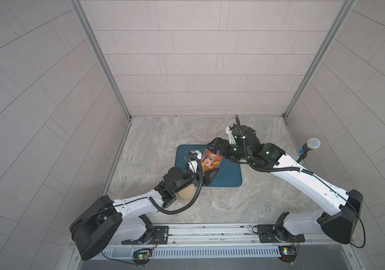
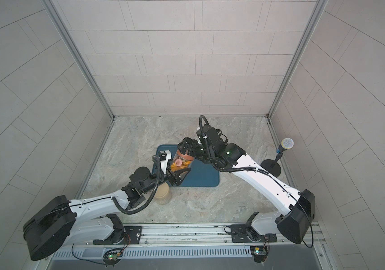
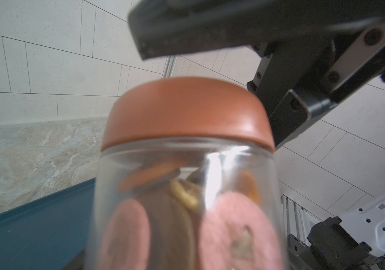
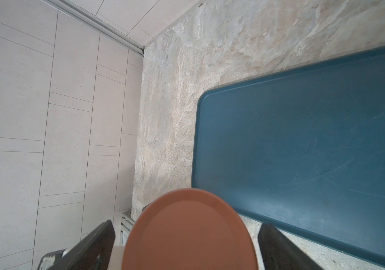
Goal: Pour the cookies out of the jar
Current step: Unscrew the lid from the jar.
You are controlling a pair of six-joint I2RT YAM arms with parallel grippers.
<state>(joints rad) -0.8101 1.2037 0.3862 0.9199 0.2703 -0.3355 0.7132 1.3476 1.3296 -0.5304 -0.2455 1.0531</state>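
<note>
Nearest me in a top view, a tan container stands on the surface at about seven o'clock from my left claw, partly under my forearm. That left claw pinches the lower body of the jar, holding it tilted above the blue tray. The cookies, pink, brown and golden, are all inside, heaped against the clear wall.

The terracotta lid is on and points toward one o'clock, straight into my right claw. That claw is spread wide, one of its fingers on either side of the lid, with a gap showing on both sides, so nothing is gripped there yet.

As I judge it, the step in hand is taking the lid off. To do it well, I should centre the lid between the fingers, close squarely on its rim rather than its domed top, and hold firm with the left claw so the jar cannot spin. The mouth should stay over the tray, at twelve o'clock from me, so loose cookies land there.
</note>
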